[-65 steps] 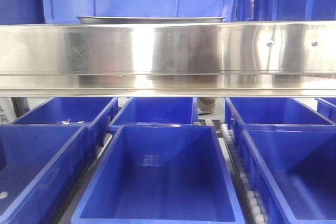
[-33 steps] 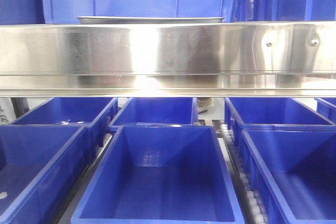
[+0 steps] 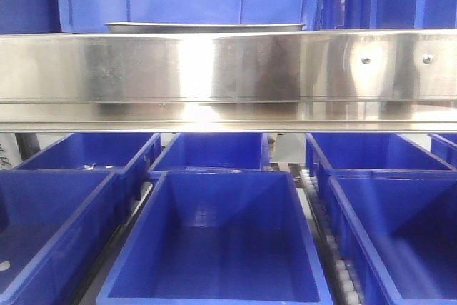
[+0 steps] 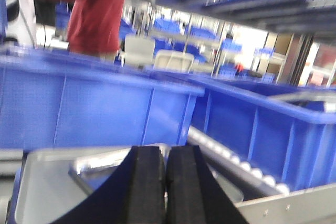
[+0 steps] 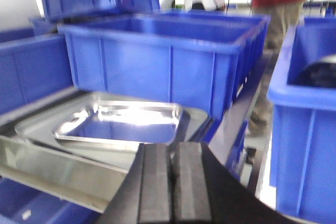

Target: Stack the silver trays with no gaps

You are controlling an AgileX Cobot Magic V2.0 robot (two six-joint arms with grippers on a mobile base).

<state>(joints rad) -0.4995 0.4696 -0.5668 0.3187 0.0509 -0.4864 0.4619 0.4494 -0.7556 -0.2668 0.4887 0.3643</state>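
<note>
Change since earlier: almost nothing; only the reflections on the shelf rail [image 3: 228, 69] have shifted, and the tan shape glimpsed below it is gone.
Left gripper [image 4: 166, 192]: jaws pressed together, holding nothing, just in front of the trays.
Right gripper [image 5: 172, 187]: jaws likewise closed and empty.
Silver trays [image 5: 121, 121]: on the steel shelf, a smaller tray nested in a wider one.
Handling: likely light, stiff, slippery; the thin flared rim looks the best hold.
Obstacles: blue bins [image 5: 163, 61] crowd close behind.
Far: a person in red [image 4: 97, 22].
</note>
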